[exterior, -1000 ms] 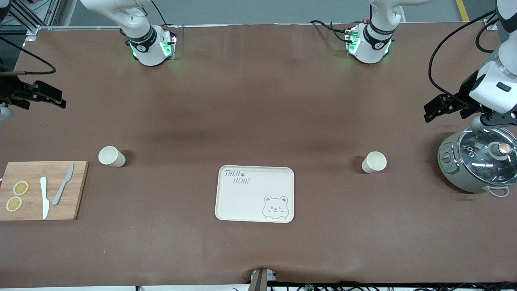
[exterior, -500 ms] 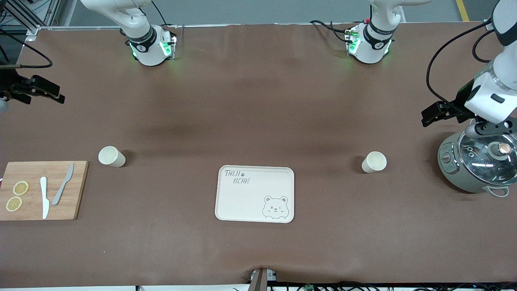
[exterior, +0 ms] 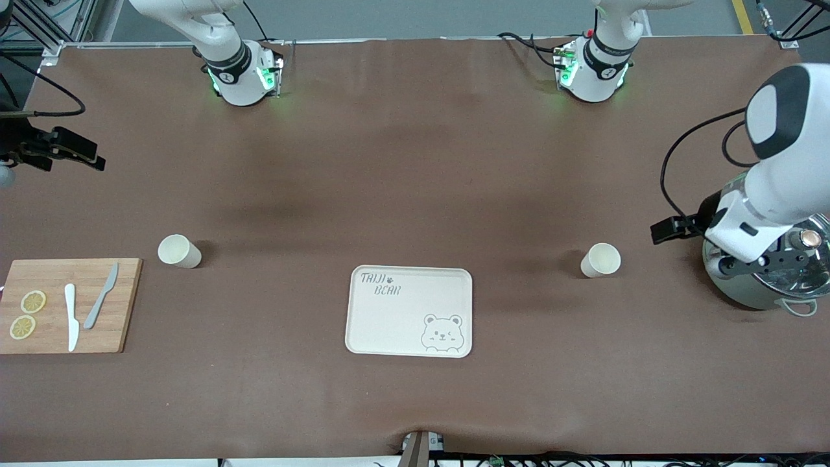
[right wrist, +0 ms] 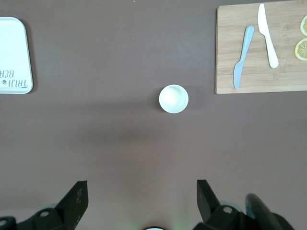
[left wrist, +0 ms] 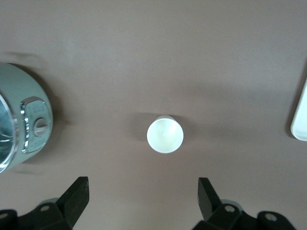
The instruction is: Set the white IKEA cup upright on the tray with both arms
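Brown matting covers your tabletop [exterior: 415, 162], and the cream tray [exterior: 389, 324] lies flat at its middle, near the front camera's edge, with "TAIJI BEAR" lettering and a grey bear face on it and nothing loaded.

You have two white cups, both standing upright with mouths up, both on bare matting and well apart from the tray. One cup [exterior: 601, 260] stands toward the left arm's end of the tabletop, a little farther from the front camera than the tray; the other cup [exterior: 178, 251] stands toward the right arm's end, at about the same depth.

Your left gripper [left wrist: 143, 197] hangs over the matting between the first cup and a grey-green cooker with a glass lid [exterior: 765, 272] — its jaws are spread wide, holding nothing, and its wrist view looks straight down into that cup [left wrist: 165, 134].

Your right gripper [right wrist: 142, 199] is up in the air at the right arm's end of the tabletop, jaws also wide and holding nothing. Its wrist view shows the second cup [right wrist: 173, 98] below, with a corner of the tray [right wrist: 14, 52] at one edge.

Beside that second cup, nearer the front camera, lies a wooden cutting board [exterior: 123, 305] carrying a white knife [exterior: 71, 317], a grey knife [exterior: 102, 295] and two lemon slices [exterior: 27, 314].
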Robot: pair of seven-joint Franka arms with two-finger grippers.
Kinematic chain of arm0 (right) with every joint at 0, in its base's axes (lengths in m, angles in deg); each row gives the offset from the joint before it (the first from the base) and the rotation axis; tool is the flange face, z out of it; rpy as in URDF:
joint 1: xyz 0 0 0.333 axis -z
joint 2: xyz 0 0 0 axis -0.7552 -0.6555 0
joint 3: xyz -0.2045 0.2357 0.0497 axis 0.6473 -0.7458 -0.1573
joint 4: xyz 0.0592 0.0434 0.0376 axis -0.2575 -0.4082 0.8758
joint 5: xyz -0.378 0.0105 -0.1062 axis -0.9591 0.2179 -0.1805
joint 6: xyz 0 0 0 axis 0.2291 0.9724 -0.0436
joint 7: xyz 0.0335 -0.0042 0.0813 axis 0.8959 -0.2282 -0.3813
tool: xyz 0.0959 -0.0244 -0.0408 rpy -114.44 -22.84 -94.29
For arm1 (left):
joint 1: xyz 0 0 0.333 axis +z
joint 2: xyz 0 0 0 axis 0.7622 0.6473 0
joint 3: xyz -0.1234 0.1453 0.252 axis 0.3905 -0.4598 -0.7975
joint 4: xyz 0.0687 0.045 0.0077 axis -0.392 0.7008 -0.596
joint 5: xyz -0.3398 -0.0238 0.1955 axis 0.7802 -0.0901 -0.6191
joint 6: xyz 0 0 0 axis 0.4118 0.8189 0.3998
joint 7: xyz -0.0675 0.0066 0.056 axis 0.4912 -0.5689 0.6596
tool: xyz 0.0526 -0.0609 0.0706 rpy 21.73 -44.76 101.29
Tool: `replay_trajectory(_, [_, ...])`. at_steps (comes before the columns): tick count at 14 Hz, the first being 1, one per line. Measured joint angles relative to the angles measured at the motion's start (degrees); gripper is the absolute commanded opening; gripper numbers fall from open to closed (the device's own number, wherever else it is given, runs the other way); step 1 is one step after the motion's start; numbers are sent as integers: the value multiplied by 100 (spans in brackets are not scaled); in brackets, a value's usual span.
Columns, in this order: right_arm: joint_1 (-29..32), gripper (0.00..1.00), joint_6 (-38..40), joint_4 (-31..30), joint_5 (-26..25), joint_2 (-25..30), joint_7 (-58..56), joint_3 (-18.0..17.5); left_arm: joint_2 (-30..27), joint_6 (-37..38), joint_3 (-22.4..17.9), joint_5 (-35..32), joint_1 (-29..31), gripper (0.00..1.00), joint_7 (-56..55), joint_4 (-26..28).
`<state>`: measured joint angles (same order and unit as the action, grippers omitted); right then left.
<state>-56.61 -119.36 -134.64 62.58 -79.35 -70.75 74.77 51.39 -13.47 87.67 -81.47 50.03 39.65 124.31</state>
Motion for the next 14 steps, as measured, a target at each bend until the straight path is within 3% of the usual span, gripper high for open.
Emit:
replay_trajectory(9, [425,100,-38,15,-4,-1128,0,7,28,-2201,4,0,-2,100,-318,1962])
replay_trajectory(14, [621,100,-23,159,5,-1578,-19,7,27,-3634,2,0,25,80,-321,3146])
